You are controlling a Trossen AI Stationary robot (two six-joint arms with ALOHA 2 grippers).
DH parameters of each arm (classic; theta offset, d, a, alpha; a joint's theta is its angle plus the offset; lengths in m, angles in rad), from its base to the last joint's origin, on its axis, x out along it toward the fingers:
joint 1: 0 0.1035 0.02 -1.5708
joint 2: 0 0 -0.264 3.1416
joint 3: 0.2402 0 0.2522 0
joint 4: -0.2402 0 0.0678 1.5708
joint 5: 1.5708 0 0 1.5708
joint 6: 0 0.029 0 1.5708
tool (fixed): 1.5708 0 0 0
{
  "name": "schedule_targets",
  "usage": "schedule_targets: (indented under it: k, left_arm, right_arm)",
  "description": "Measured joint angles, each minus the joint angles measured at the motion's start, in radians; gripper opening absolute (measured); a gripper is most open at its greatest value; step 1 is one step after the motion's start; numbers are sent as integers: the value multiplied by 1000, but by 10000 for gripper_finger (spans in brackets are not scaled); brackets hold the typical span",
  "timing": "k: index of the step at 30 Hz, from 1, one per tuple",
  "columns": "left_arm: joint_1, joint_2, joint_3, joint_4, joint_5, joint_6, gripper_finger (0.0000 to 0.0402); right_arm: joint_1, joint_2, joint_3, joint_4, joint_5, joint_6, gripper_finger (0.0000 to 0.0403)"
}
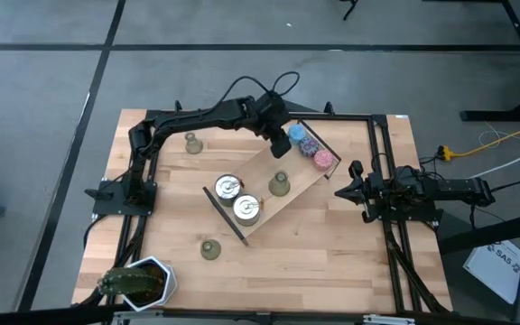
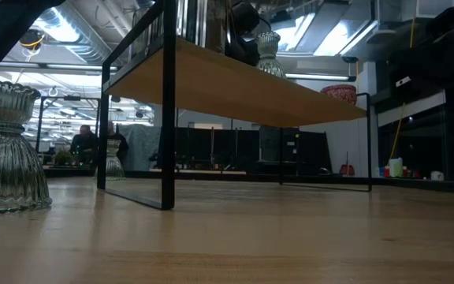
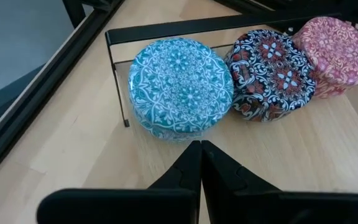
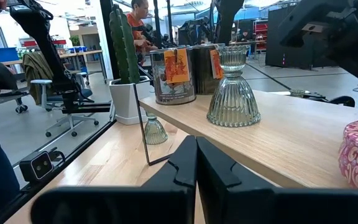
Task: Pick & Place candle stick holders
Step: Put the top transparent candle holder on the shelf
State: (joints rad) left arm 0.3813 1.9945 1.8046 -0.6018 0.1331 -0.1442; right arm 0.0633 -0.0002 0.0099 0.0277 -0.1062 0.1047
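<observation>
Both pairs of jaws are pressed together on nothing: the left gripper (image 1: 279,143) hangs over the far end of the raised wooden shelf (image 1: 258,177), its closed fingertips (image 3: 200,163) just short of the blue patterned puck (image 3: 180,87), and the right gripper (image 1: 343,190) waits at the table's right edge, fingers (image 4: 194,163) likewise closed, facing the shelf. Working down in size, the wooden table (image 1: 179,226) carries the shelf on its black wire frame, set at a slant; at the near left corner stands a white pot with a cactus (image 1: 138,282). On the shelf sit two round tins (image 1: 237,199), then the three pucks, blue, dark (image 3: 271,74) and pink (image 3: 334,46), in a row at the far end. One candle stick holder (image 4: 232,90) stands upright on the shelf between tins and pucks. The other two are on the table top: one (image 1: 191,143) near the far left, one (image 1: 209,248) in front of the shelf's near end. My reading is that one holder is placed and the step in hand falls between placements, with the left arm empty over the shelf. The next move would call for spreading the jaws, travelling to a holder on the table, probably the far-left one nearest that arm, and closing on its narrow neck while keeping it upright.
</observation>
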Motion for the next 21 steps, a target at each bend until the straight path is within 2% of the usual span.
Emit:
schedule_targets:
  k: [7,12,21]
  left_arm:
    - [0,0,9,-62,12,-36,2]
    - [2,-8,31,-159,0,-4,2]
    - [18,-64,35,-241,-18,18,2]
  right_arm:
    - [0,0,0,0,0,0,10]
    - [0,0,0,0,0,0,10]
    - [0,0,0,0,0,0,10]
